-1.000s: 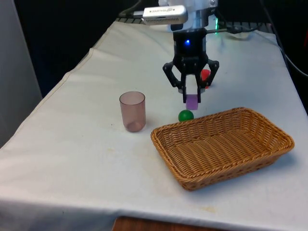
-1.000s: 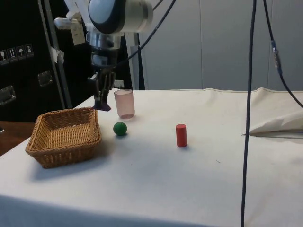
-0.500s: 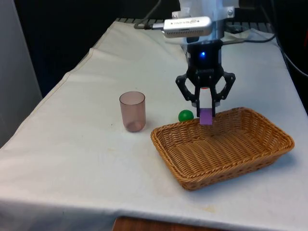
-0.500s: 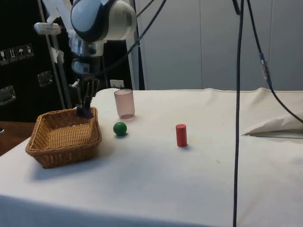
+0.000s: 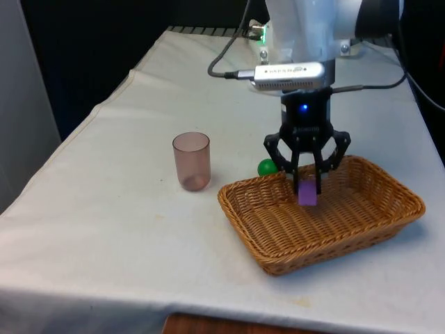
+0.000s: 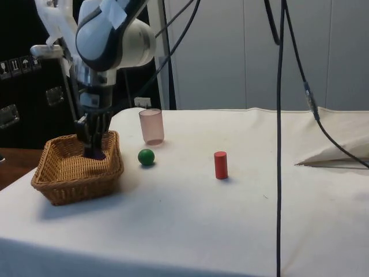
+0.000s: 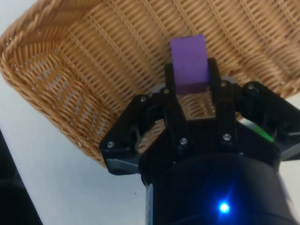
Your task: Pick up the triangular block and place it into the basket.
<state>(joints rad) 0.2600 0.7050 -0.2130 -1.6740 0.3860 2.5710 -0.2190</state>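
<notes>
1. Inside the wicker basket (image 5: 389, 209), the gripper (image 5: 306, 186) hangs low over the woven floor, clamped on the purple triangular block (image 5: 307, 194); the wrist view shows the block (image 7: 189, 63) pinched between the two fingers with weave behind it.
2. Whether the block touches the floor cannot be told from these views. If it sits above the weave, opening the gripper may let it bounce or tip, since a wedge shape lands unevenly.
3. The gripper stands near the basket's back wall in the front view. A sideways drift could press a finger against that wall and shove the light basket (image 6: 57, 184) across the desk (image 5: 104, 229).
4. Pushing further down risks jamming the block into the weave or denting the floor.
5. The green ball (image 5: 266, 167) lies just outside the basket, and the pink cup (image 5: 191, 161) stands a little beyond it; a nudged basket could set the ball rolling.
6. The red cylinder (image 6: 220, 165) stands well apart and seems out of harm's way.
</notes>
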